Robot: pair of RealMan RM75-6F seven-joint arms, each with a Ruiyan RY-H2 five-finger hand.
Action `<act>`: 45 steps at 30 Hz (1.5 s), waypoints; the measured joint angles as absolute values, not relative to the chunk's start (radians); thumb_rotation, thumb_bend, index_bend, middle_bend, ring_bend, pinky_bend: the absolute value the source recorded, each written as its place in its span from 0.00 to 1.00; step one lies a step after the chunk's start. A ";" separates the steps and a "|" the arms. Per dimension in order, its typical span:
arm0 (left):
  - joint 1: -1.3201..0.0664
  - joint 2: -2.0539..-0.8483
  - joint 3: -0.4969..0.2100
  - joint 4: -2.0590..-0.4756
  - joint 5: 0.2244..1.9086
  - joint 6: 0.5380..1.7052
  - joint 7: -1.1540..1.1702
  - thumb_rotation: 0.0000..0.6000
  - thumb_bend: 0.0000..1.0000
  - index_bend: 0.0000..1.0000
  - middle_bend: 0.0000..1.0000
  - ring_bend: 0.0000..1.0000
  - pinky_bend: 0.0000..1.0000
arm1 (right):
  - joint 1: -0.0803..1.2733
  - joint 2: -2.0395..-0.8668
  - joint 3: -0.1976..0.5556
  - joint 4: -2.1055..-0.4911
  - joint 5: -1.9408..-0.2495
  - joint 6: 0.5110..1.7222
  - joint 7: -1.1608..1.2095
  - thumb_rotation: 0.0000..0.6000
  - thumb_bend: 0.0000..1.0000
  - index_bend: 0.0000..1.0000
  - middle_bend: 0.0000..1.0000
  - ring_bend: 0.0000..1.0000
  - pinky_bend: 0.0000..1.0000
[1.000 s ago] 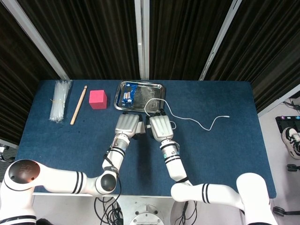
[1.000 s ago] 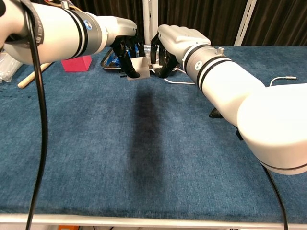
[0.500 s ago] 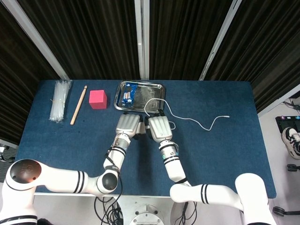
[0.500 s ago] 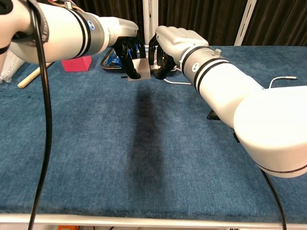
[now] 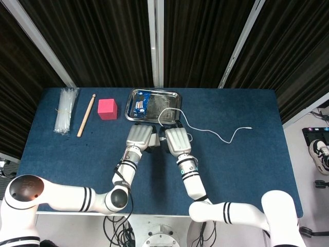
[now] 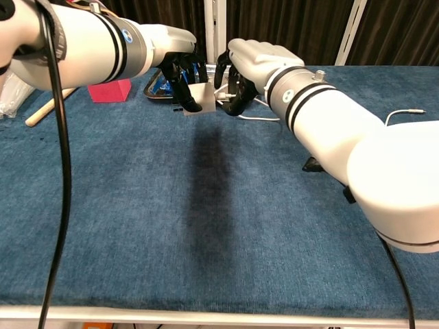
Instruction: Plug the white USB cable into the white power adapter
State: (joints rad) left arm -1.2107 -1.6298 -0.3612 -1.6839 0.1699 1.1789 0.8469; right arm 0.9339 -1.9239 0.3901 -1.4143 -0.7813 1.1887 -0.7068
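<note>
White on white at the middle of the table: the left hand (image 6: 180,72) grips the white power adapter (image 6: 197,98), dark fingers wrapped down its near face, the block lifted well above the blue cloth. Facing it, the right hand (image 6: 236,79) curls its fingers around the plug end of the white USB cable (image 5: 218,135), pinching it just beside the adapter. From the head view both hands show their pale backs, side by side and nearly touching, and the plug itself shows between them. In the chest view a narrow gap seems to remain between plug and adapter, though whether the tip has entered the port cannot be told.

This looks like the alignment-and-insertion step, late in the task: both parts are in hand and brought together. The next move calls for a straight, level push of the plug into the port, with the left hand bracing the adapter against that push. Any tilt would likely jam the tip on the rim.

Outward from the hands, the cable loops past the metal tray (image 5: 174,95) and trails right across the table (image 5: 247,170), its far end lying free. Well apart to the left sit a pink block (image 5: 107,109), a wooden stick (image 5: 86,115) and a clear plastic bundle (image 5: 65,109).
</note>
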 measured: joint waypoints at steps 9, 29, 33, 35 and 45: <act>-1.209 -1.626 -0.355 -1.687 0.176 1.176 0.848 1.00 0.27 0.47 0.54 0.44 0.18 | 0.922 -1.903 0.386 -1.430 -0.784 1.195 -0.703 1.00 0.31 0.48 0.46 0.32 0.12; -1.216 -1.630 -0.354 -1.689 0.174 1.182 0.856 1.00 0.27 0.47 0.54 0.44 0.18 | 0.926 -1.917 0.385 -1.419 -0.787 1.198 -0.697 1.00 0.33 0.53 0.46 0.32 0.12; -1.215 -1.626 -0.354 -1.694 0.173 1.181 0.856 1.00 0.27 0.47 0.54 0.44 0.18 | 0.924 -1.918 0.387 -1.412 -0.781 1.197 -0.697 1.00 0.33 0.53 0.46 0.32 0.12; -1.214 -1.624 -0.353 -1.696 0.174 1.180 0.856 1.00 0.27 0.47 0.54 0.44 0.18 | 0.924 -1.917 0.387 -1.410 -0.781 1.197 -0.697 1.00 0.33 0.53 0.46 0.32 0.12; -1.219 -1.626 -0.353 -1.699 0.176 1.181 0.859 1.00 0.27 0.47 0.54 0.44 0.18 | 0.925 -1.922 0.388 -1.403 -0.779 1.190 -0.695 1.00 0.34 0.53 0.46 0.32 0.12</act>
State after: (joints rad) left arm -1.2194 -1.6255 -0.3533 -1.6992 0.1764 1.1808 0.8588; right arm 0.9255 -1.9219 0.3879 -1.4026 -0.7786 1.1904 -0.6949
